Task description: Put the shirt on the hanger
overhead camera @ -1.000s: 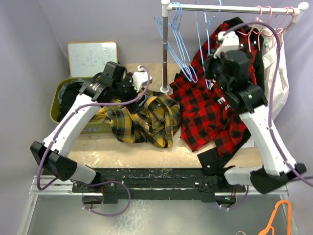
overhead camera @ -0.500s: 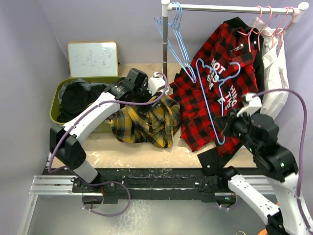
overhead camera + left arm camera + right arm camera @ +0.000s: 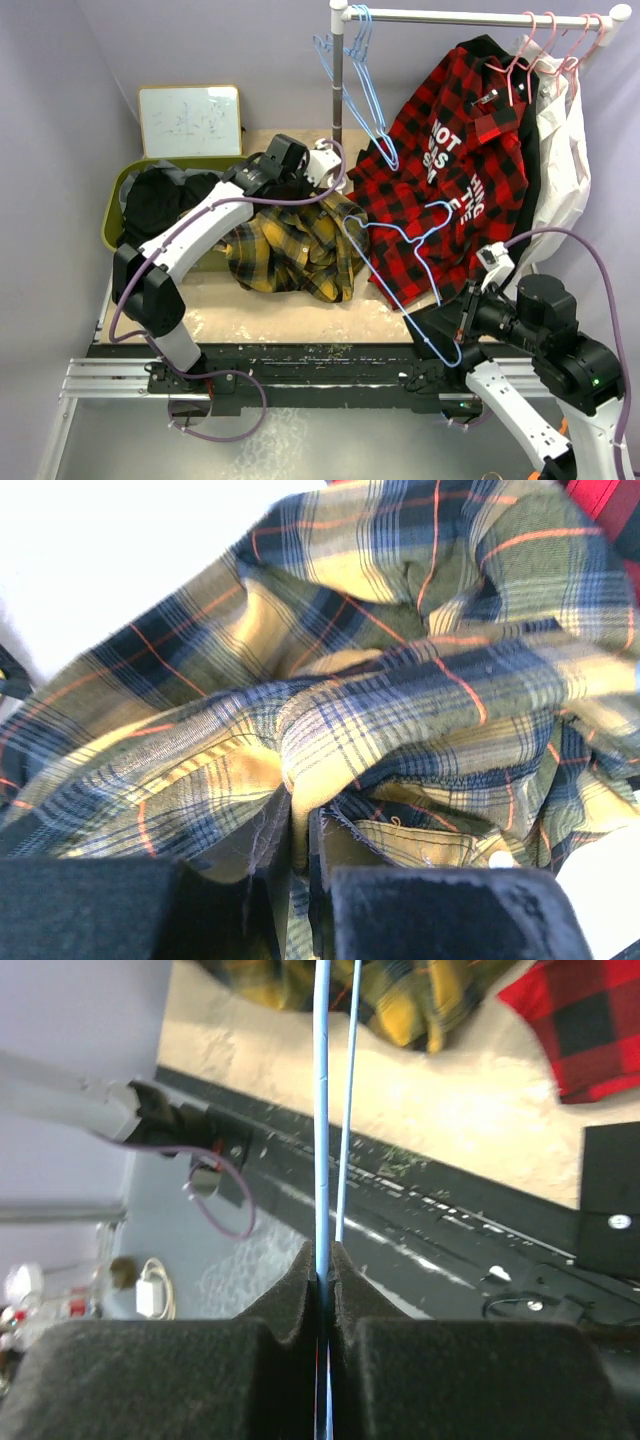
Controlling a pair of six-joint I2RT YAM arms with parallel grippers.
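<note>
The right gripper (image 3: 325,1278), clamped on the light-blue wire hanger (image 3: 322,1110), holds it slanting from near right to far left, its far tip reaching the right edge of the heaped yellow plaid shirt (image 3: 290,245), a fold of which the left gripper (image 3: 300,825) pinches.

The shirt (image 3: 400,710) is woven flannel cloth, matt and slightly fuzzy, with frayed threads at one hem. The hanger (image 3: 322,1110) is thin wire with a smooth light-blue coating and faint sheen. The right gripper (image 3: 322,1260) has black, matt, fine-grained pads (image 3: 200,1380), like foam. The table (image 3: 260,316) top is pale, rough and speckled
</note>
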